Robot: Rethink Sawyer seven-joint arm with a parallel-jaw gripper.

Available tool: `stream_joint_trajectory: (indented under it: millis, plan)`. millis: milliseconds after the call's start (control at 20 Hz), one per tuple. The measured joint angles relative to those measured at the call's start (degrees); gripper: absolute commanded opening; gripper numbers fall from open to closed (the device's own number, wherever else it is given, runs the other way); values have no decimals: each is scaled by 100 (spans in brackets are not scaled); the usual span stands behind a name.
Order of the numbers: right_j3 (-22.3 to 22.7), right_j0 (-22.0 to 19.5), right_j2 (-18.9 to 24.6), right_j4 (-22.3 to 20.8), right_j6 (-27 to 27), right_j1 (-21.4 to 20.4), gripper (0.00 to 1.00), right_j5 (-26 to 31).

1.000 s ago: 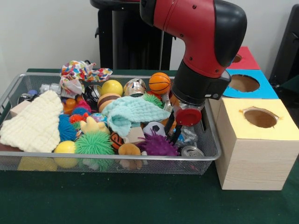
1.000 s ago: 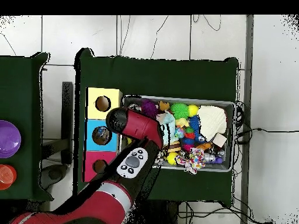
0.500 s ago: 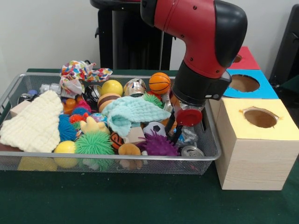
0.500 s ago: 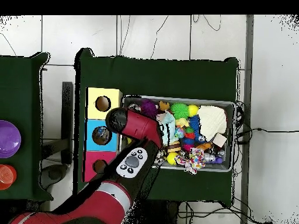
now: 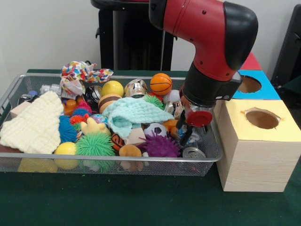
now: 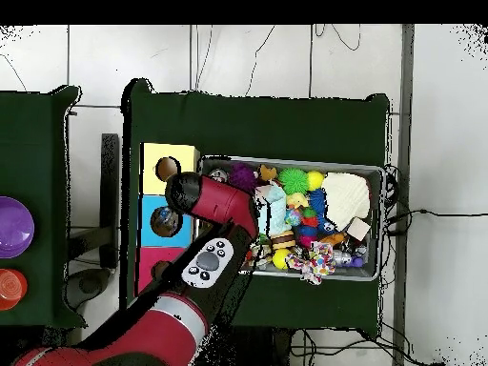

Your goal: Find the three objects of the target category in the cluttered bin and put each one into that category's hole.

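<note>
Here, in the front view, the red and black arm (image 5: 207,42) comes down over the right end of the wire bin (image 5: 28,162), with the gripper (image 5: 185,133) low inside it, close to the bin's right wall; whether its fingers are parted, closed or holding anything cannot be told, as the wrist and clutter mask them. A crushed silver can (image 5: 193,153) lies just below the gripper in the front right corner, and a purple spiky ball (image 5: 159,146) sits beside it to the left. A teal cloth (image 5: 130,113) covers the middle of the pile, a cream knitted cloth (image 5: 34,123) drapes the left end, and an orange basketball (image 5: 161,83) rests near the far rim. The yellow-topped box (image 5: 256,148) stands just beside the bin's right wall, its round hole (image 5: 262,118) unobstructed; the blue-topped box (image 5: 256,87) lies behind it. In the overhead view, the arm (image 6: 214,205) crosses from the row of boxes onto the bin's left end, covering that edge, while the bin's right half and the green table (image 6: 257,124) beyond it lie uncovered.
</note>
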Motion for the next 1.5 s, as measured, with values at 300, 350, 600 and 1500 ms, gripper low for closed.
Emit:
stream_joint_trajectory:
  millis: [300,350,600,1500]
  plan:
    - [-219,9,-76,54,0,12,100,278]
    - [-244,11,-78,72,0,12,100,324]
    - [-254,6,-78,178,0,11,100,358]
    - [-247,-194,-75,211,0,34,100,1071]
